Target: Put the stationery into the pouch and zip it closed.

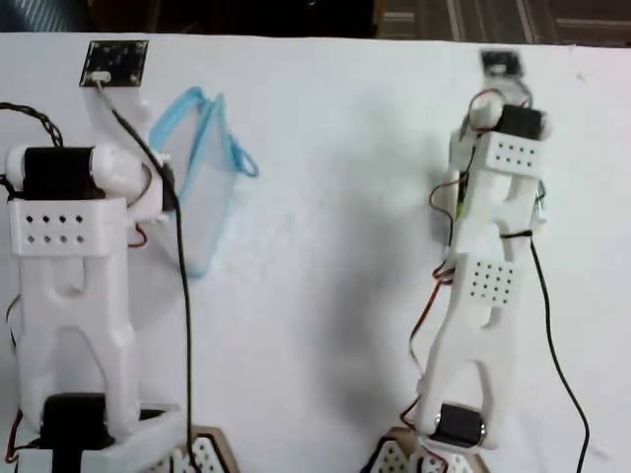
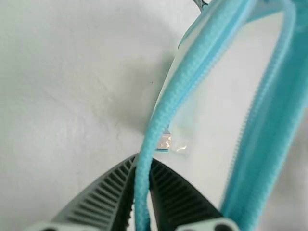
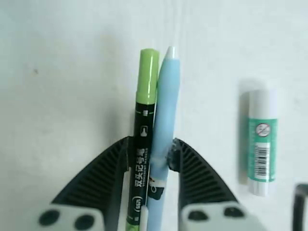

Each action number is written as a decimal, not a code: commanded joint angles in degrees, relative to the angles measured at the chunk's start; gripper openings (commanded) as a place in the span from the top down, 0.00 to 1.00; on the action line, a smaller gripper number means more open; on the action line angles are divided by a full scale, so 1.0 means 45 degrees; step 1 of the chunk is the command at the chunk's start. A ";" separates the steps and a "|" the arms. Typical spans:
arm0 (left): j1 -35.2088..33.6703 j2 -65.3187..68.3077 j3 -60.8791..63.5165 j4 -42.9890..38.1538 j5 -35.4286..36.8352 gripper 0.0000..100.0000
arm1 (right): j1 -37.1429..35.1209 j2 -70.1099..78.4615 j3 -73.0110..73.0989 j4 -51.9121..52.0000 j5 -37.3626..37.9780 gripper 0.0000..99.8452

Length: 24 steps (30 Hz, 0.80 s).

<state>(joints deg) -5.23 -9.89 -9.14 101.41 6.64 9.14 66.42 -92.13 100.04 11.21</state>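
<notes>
**Soft pouch held by its zip, two pens pinched together**

The pouch (image 1: 202,182) is seen near the far edge of the desk (image 1: 325,256), toward the left corner. Its blue zip edge (image 2: 192,77) is pinched in the left hand (image 2: 143,166), which is closed down narrow on it. The pouch is judged to be thin, soft and floppy, so its mouth may fall shut if the edge is let go. The zip band looks like the firmest part, and the pouch is best held there.

Toward the far right corner, a green marker (image 3: 144,120) and a blue pen (image 3: 166,110) are squeezed side by side in the right hand (image 3: 150,149). They are judged to be light, stiff and smooth, so one could slip out. They are best gripped around the middle. A glue stick (image 3: 262,142) is seen lying near them on the desk.
</notes>
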 commanded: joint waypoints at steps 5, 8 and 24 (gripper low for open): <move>-0.0205 0.1319 0.0195 0.0020 -0.0020 0.98 | -0.0166 -0.3546 -0.0606 0.0283 -0.1582 0.98; -0.0147 0.1319 0.0195 0.0020 -0.0020 0.98 | -0.0440 -0.4542 -0.0606 0.0283 -0.3067 0.98; -0.0147 0.1319 0.0176 0.0000 -0.0020 0.98 | -0.6085 -1.1145 -0.0625 -0.0088 -0.6935 0.98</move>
<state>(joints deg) -5.23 -9.89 -9.14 101.41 6.64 -12.31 22.29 -93.54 100.13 -19.74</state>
